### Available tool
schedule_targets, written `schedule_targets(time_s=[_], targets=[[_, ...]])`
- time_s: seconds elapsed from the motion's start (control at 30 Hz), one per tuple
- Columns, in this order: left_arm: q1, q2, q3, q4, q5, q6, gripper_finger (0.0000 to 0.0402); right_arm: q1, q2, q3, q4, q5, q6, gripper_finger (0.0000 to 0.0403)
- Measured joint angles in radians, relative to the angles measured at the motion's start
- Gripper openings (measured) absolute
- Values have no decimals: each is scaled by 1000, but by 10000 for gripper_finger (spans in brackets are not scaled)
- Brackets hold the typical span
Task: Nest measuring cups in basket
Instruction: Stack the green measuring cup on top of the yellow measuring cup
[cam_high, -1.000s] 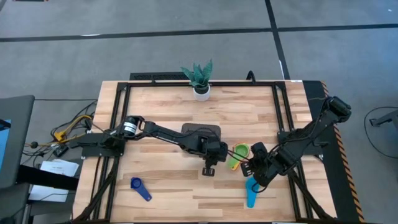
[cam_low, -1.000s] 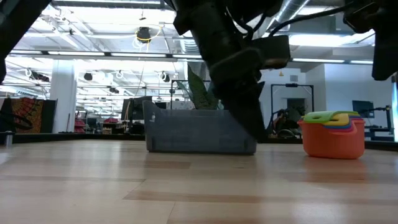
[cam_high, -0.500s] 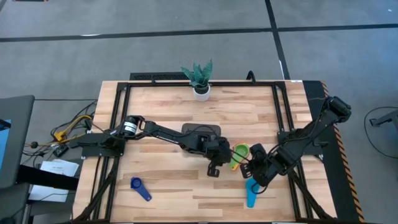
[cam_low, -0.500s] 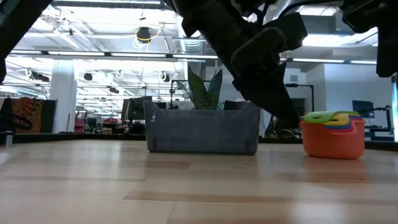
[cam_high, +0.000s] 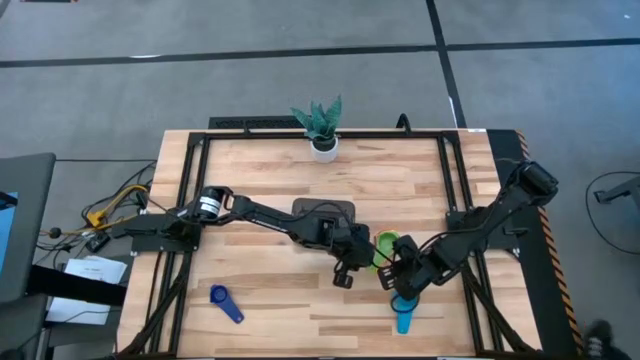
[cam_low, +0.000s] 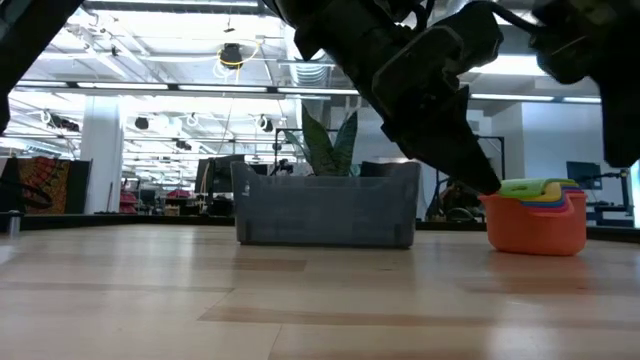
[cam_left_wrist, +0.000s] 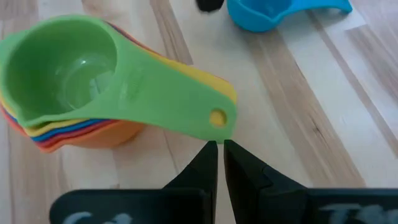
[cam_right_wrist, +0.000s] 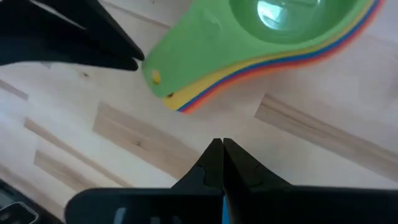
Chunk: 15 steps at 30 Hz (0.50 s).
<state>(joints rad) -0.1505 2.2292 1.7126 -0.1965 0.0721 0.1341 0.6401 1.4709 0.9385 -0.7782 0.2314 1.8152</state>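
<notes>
A nested stack of measuring cups (cam_high: 386, 244), green on top over yellow, blue, red and orange, stands on the table right of the middle; it also shows in the low view (cam_low: 535, 215). My left gripper (cam_left_wrist: 219, 147) is shut, with its tips at the free end of the green handle (cam_left_wrist: 216, 118). My right gripper (cam_right_wrist: 218, 147) is shut and hovers over bare wood just near of the stack (cam_right_wrist: 273, 31). The grey mesh basket (cam_high: 322, 212) sits under the left arm. A light blue cup (cam_high: 403, 315) and a dark blue cup (cam_high: 225, 303) lie near the table's near edge. My left gripper's shut fingertips (cam_left_wrist: 211, 155) come slanting at the free end of the green cup's handle (cam_left_wrist: 221, 127), along its length. I cannot tell whether they touch it. The stack rests on the table.
A potted plant (cam_high: 320, 125) stands at the table's far edge. The two grippers (cam_high: 352, 268) (cam_high: 398, 280) are close together around the stack. The left gripper shows dark in the right wrist view (cam_right_wrist: 93, 43). Bare wood lies on the left half of the table.
My left gripper has moved toward the table's right and risen a little, from in front of the basket up to the handle end of the stacked cups. My right gripper has shifted a little toward the left and near edge, closer to the stack. The cups have stayed put.
</notes>
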Motion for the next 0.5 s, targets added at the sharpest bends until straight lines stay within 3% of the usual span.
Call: schedule_targets(time_s=[0.5], targets=[[0, 1, 16, 26, 13, 21, 16, -76, 20, 0, 30, -8, -130, 14]])
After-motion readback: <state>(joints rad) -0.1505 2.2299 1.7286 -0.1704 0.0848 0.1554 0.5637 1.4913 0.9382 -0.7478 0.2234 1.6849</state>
